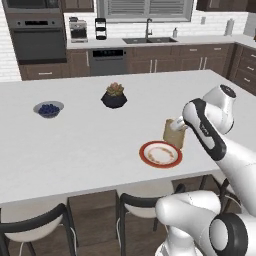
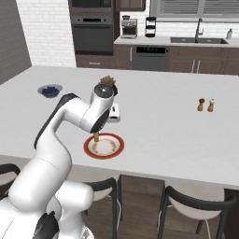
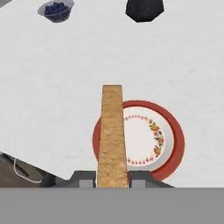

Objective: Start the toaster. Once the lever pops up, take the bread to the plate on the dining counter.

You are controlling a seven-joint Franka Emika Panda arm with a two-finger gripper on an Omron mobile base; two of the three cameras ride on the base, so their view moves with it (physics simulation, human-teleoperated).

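Observation:
My gripper [image 3: 112, 177] is shut on the bread [image 3: 112, 131], a tan slice held on edge by its near end. The slice hangs just above the left part of the red-rimmed plate [image 3: 175, 131], reaching past its far rim. In the left base view the bread [image 1: 175, 141] stands upright behind the plate [image 1: 145, 150], with the gripper [image 1: 177, 129] at its top. In the right base view the gripper [image 2: 96, 132] points down over the plate [image 2: 88, 148] on the dining counter [image 1: 75, 145]. The toaster is partly in view behind the gripper there.
A grey bowl of blueberries [image 1: 48, 109] and a black pot with a plant [image 1: 114, 97] stand further back on the counter. Salt and pepper shakers [image 2: 206, 105] stand off to the right. Dark chairs [image 1: 140, 205] line the near edge.

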